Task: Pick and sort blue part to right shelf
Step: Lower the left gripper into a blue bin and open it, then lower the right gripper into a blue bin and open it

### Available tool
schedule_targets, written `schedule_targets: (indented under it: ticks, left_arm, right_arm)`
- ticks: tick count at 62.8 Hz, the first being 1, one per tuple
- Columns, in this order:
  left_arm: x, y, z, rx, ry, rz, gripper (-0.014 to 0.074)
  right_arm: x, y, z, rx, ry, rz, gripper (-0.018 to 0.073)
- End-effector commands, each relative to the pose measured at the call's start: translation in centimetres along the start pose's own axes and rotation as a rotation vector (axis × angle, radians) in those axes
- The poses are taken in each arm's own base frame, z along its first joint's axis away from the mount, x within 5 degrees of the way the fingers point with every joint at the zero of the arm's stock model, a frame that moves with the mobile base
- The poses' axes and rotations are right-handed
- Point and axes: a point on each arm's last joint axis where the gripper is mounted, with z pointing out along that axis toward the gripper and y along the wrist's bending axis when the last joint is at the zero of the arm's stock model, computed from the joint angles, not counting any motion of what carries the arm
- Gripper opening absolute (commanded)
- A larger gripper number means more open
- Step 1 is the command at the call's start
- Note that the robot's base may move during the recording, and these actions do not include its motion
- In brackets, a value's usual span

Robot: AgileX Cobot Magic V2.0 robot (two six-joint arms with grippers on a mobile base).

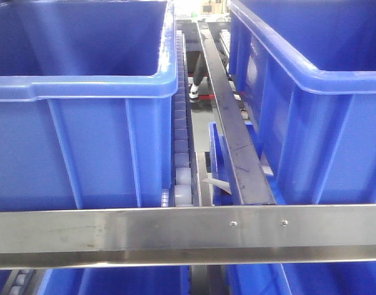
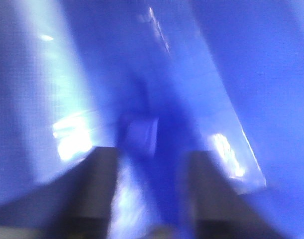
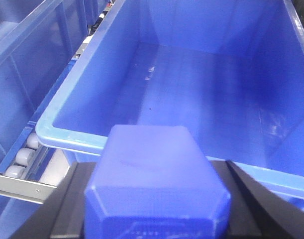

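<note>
already clamped in the right claw (image 3: 154,209), blue part (image 3: 156,179) lengthwise toward the bin (image 3: 72,134), just short of its near rim; left claw (image 2: 149,199) blurred, grip unclear.

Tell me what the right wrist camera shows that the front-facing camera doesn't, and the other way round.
Only the right wrist view shows the blue part held between the dark jaws of the right gripper, at the near rim of an open blue bin whose floor looks bare. Only the front-facing view shows the steel front bar with its two screws and the dark centre rail between two bins. Both show blue bins and white rollers on the rack.
</note>
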Motion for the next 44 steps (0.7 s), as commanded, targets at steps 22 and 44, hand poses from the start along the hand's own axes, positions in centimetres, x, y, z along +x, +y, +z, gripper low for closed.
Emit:
schedule_targets:
  ticks: [22,44]
  left_arm:
    - [6.9,-1.0,-8.8,-0.055,-0.313,0.036,0.0124]
    - [11.6,-1.5,-10.8,-0.059,-0.377,0.042,0.0124]
  right_arm:
    - [-8.6,0.2,6.4,0.003,0.067,0.024,0.0274]
    - [-11.5,-3.0,18.4,0.153,0.494,0.098,0.0274]
